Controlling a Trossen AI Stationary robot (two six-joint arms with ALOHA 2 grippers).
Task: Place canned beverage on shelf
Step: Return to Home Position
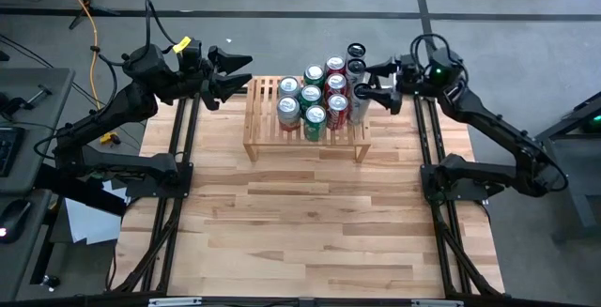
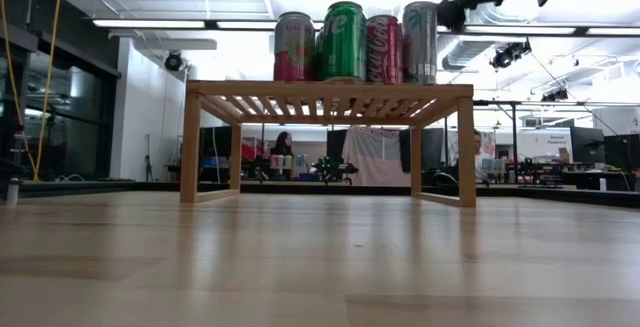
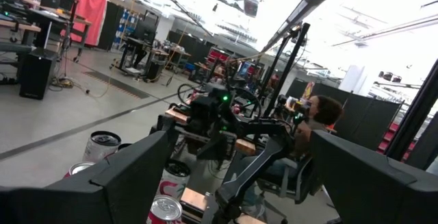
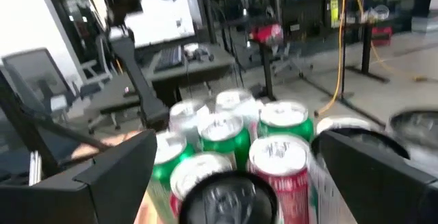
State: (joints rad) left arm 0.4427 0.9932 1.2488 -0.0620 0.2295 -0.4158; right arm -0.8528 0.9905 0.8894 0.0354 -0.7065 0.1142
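Note:
The light-wood slatted shelf (image 1: 264, 119) stands at the table's far middle; it also shows in the low view (image 2: 330, 91). Several cans (image 1: 314, 97), green, red and silver, stand upright on its middle and right, and its left end is bare. Two dark cans (image 1: 357, 59) stand at the far right corner of the group. My right gripper (image 1: 368, 80) is open just above the cans' right end; its wrist view looks down on the can tops (image 4: 274, 125). My left gripper (image 1: 237, 72) is open and empty, raised beyond the shelf's far left corner.
The near half of the wooden table (image 1: 310, 222) lies bare in front of the shelf. Black frame rails (image 1: 178, 204) run along both table sides. A person (image 3: 321, 118) sits in the room beyond the table.

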